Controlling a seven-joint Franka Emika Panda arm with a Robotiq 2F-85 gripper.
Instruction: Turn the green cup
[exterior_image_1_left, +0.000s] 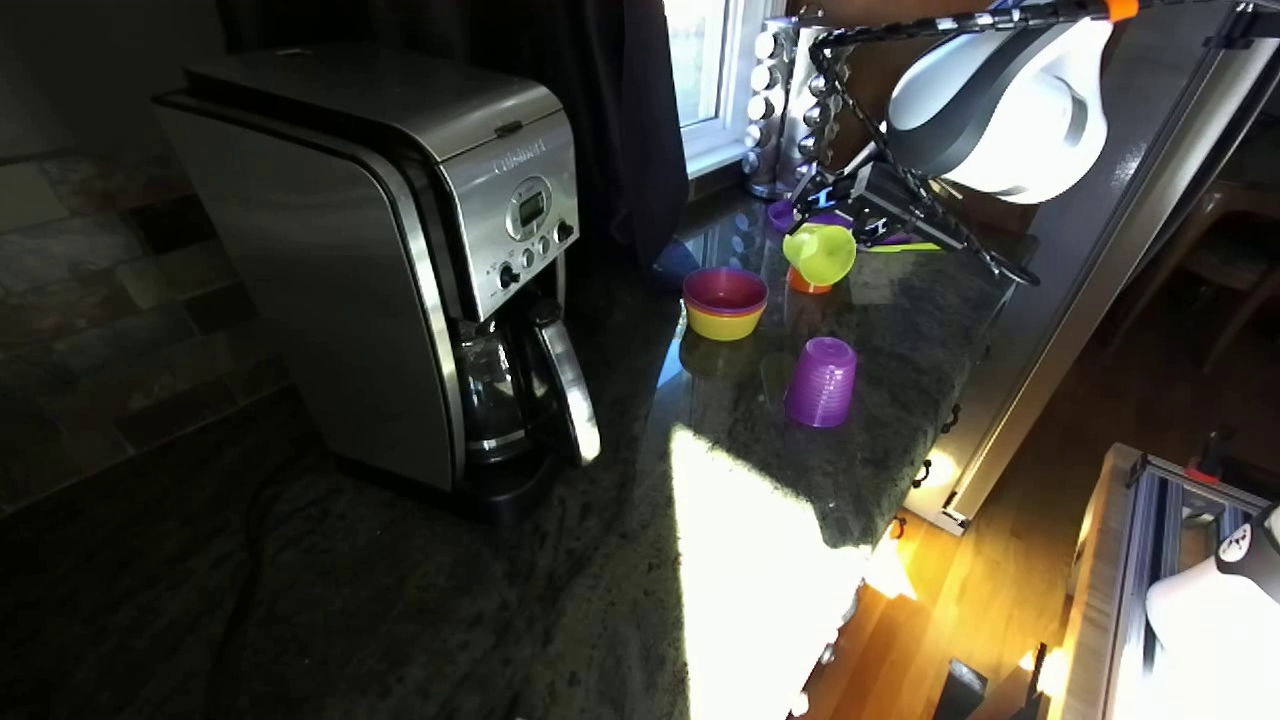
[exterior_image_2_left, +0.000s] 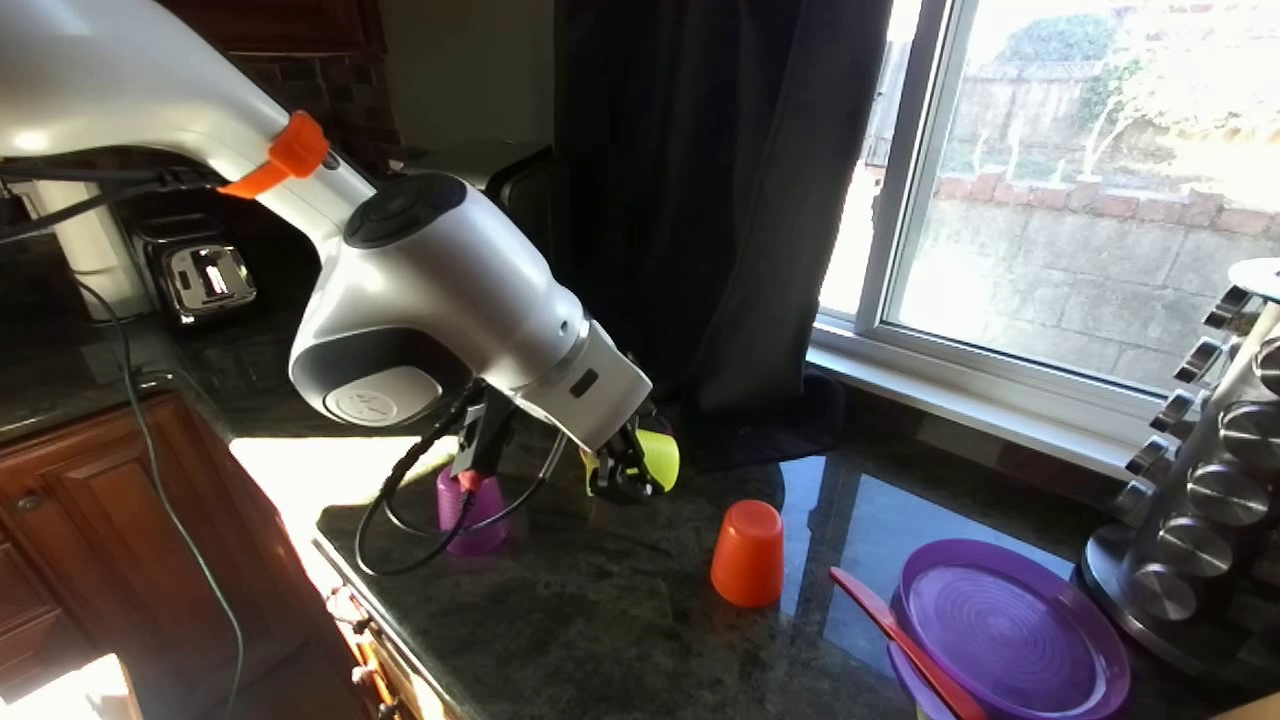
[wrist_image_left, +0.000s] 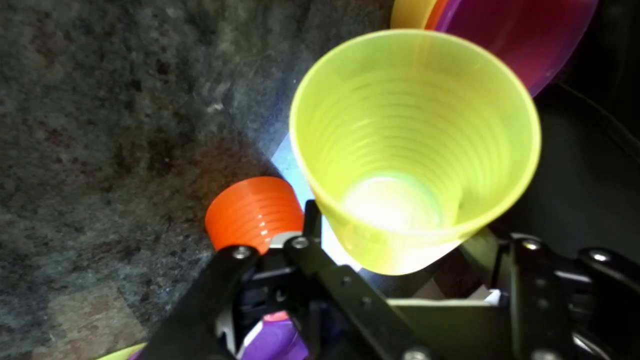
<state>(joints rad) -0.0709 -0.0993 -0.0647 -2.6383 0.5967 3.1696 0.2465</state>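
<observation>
The lime-green cup (exterior_image_1_left: 820, 255) is held tilted on its side above the dark counter, mouth towards the camera in an exterior view. My gripper (exterior_image_2_left: 630, 470) is shut around its sides; the cup also shows there in that exterior view (exterior_image_2_left: 661, 458), partly hidden by the fingers. In the wrist view, I look into the mouth of the cup (wrist_image_left: 415, 125), with a finger of the gripper (wrist_image_left: 405, 235) on either side. The orange cup (exterior_image_2_left: 748, 555) stands upside down on the counter, apart from it. The purple cup (exterior_image_1_left: 823, 382) also stands upside down.
A stack of coloured bowls (exterior_image_1_left: 725, 308) stands near the green cup. A purple plate (exterior_image_2_left: 1010, 630) with a red knife (exterior_image_2_left: 895, 630) lies beside a spice rack (exterior_image_2_left: 1190, 500). A coffee maker (exterior_image_1_left: 380, 270), a dark curtain (exterior_image_2_left: 700, 200) and a window border the counter.
</observation>
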